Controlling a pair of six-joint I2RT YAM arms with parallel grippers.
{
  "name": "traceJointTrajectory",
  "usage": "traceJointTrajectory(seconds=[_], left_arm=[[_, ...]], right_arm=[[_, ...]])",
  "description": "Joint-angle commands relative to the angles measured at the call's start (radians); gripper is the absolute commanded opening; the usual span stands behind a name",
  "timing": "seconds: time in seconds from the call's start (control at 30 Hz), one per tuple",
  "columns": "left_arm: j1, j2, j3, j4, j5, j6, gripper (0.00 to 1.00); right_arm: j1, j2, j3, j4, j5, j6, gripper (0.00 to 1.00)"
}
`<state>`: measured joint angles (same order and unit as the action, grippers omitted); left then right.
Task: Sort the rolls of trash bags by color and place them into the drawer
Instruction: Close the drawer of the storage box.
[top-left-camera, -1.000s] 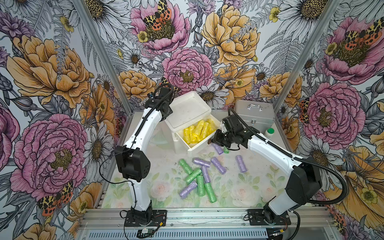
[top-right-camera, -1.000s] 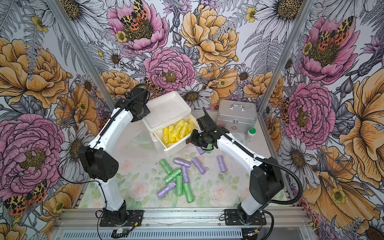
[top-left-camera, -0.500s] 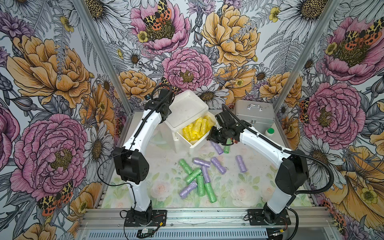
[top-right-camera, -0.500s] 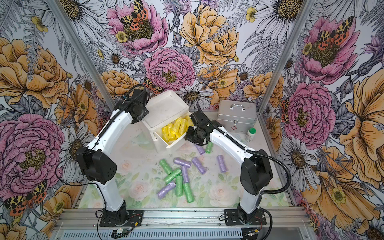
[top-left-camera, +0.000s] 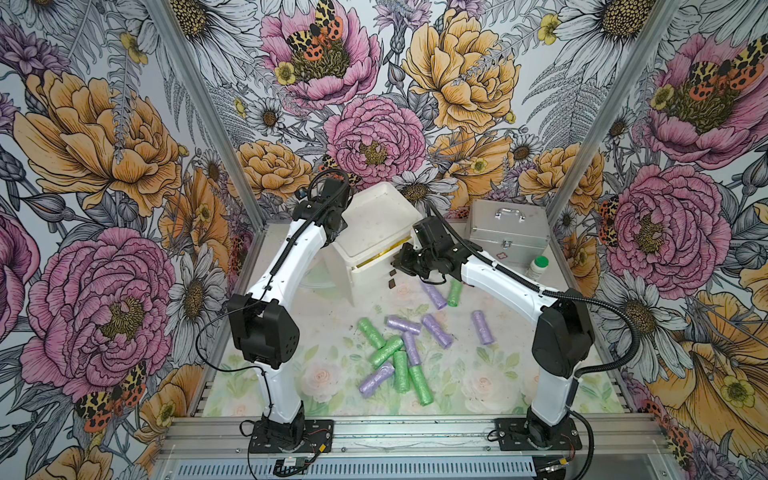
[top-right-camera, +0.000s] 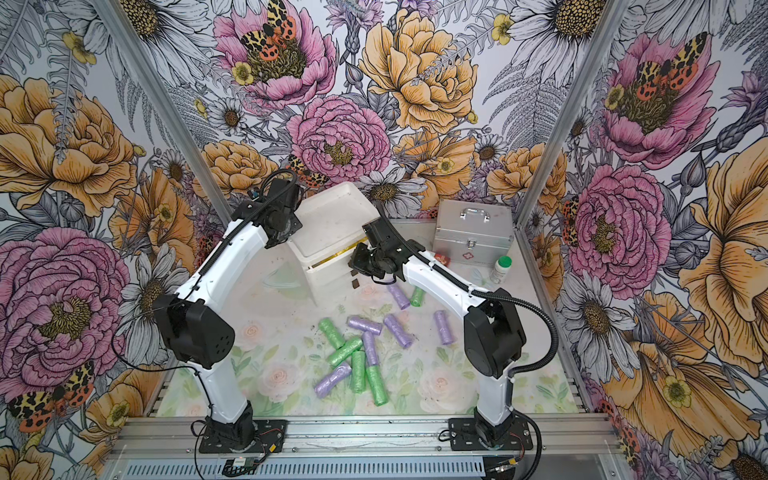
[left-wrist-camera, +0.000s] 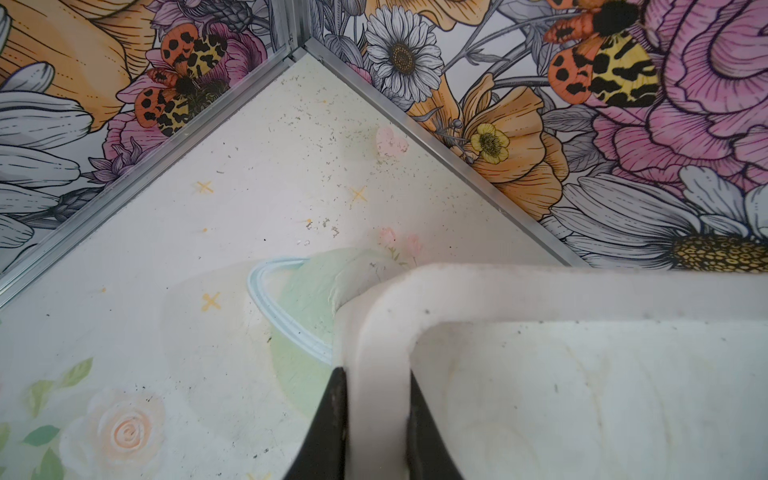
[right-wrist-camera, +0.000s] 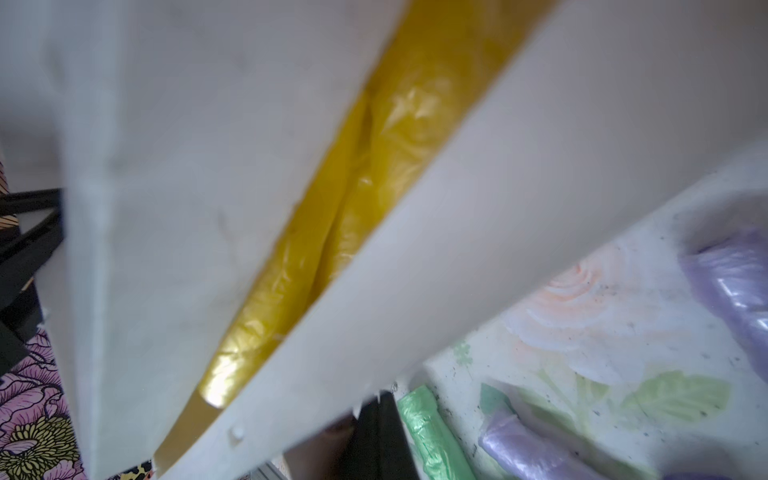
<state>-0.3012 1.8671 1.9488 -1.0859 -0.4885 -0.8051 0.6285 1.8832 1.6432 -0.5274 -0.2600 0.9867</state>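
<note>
The white drawer box (top-left-camera: 376, 224) stands at the back of the table. Its drawer (top-left-camera: 374, 282) is pushed almost fully in, and yellow rolls of trash bags (right-wrist-camera: 374, 174) show only through a narrow slit. My right gripper (top-left-camera: 392, 277) is shut, with its fingertips (right-wrist-camera: 376, 428) against the drawer front. In the left wrist view my left gripper (left-wrist-camera: 376, 415) is shut on the box's top rim (left-wrist-camera: 540, 286). Several green and lilac rolls (top-left-camera: 395, 353) lie loose on the table. A green roll (right-wrist-camera: 432, 432) and a lilac roll (right-wrist-camera: 528, 449) lie close to the right gripper.
A silver metal case (top-left-camera: 509, 232) stands at the back right, with a white bottle with a green cap (top-left-camera: 538, 268) in front of it. The floral walls and metal frame posts close in the sides. My two arms bend in from the front rail.
The drawer stood open a second ago, showing the yellow rolls. My right gripper has moved left against its front and pushed it nearly shut. My left gripper kept its hold.
</note>
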Motion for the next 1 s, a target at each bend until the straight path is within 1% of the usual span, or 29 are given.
traceJointTrajectory(seconds=[0.0, 0.27, 0.37, 0.47, 0.57, 0.63, 0.67, 0.7, 0.8, 0.83, 0.9, 0.97], left_arm=[[-0.073, 0.040, -0.050, -0.089, 0.374, -0.151, 0.00], [-0.075, 0.025, -0.088, -0.088, 0.356, -0.169, 0.00], [-0.076, 0.025, -0.107, -0.088, 0.342, -0.172, 0.00], [-0.075, 0.027, -0.121, -0.087, 0.335, -0.186, 0.00], [-0.075, 0.030, -0.109, -0.087, 0.344, -0.175, 0.00], [-0.073, 0.029, -0.106, -0.087, 0.333, -0.165, 0.00], [-0.072, 0.026, -0.111, -0.087, 0.329, -0.167, 0.00], [-0.067, 0.022, -0.120, -0.087, 0.334, -0.170, 0.00], [-0.059, 0.022, -0.134, -0.087, 0.339, -0.165, 0.00], [-0.056, 0.023, -0.138, -0.087, 0.342, -0.164, 0.00], [-0.055, 0.022, -0.150, -0.086, 0.345, -0.169, 0.00], [-0.055, 0.032, -0.147, -0.083, 0.344, -0.169, 0.00]], right_arm=[[-0.017, 0.034, 0.056, 0.075, -0.012, -0.006, 0.00], [-0.066, 0.073, 0.119, 0.078, -0.051, -0.027, 0.00], [-0.092, 0.063, 0.116, 0.078, -0.061, -0.046, 0.00], [-0.121, 0.064, 0.121, 0.095, -0.053, -0.030, 0.00], [-0.137, 0.085, 0.147, 0.114, -0.112, -0.003, 0.00], [-0.137, 0.071, 0.130, 0.113, -0.134, -0.010, 0.01], [-0.137, 0.051, 0.100, 0.114, -0.132, -0.014, 0.05], [-0.138, 0.021, 0.059, 0.115, -0.121, -0.018, 0.11], [-0.139, -0.062, -0.092, 0.130, -0.089, -0.043, 0.33], [-0.139, -0.082, -0.142, 0.152, -0.091, -0.041, 0.38], [-0.138, -0.119, -0.278, 0.273, -0.119, -0.011, 0.46], [-0.139, -0.135, -0.398, 0.428, -0.146, 0.031, 0.51]])
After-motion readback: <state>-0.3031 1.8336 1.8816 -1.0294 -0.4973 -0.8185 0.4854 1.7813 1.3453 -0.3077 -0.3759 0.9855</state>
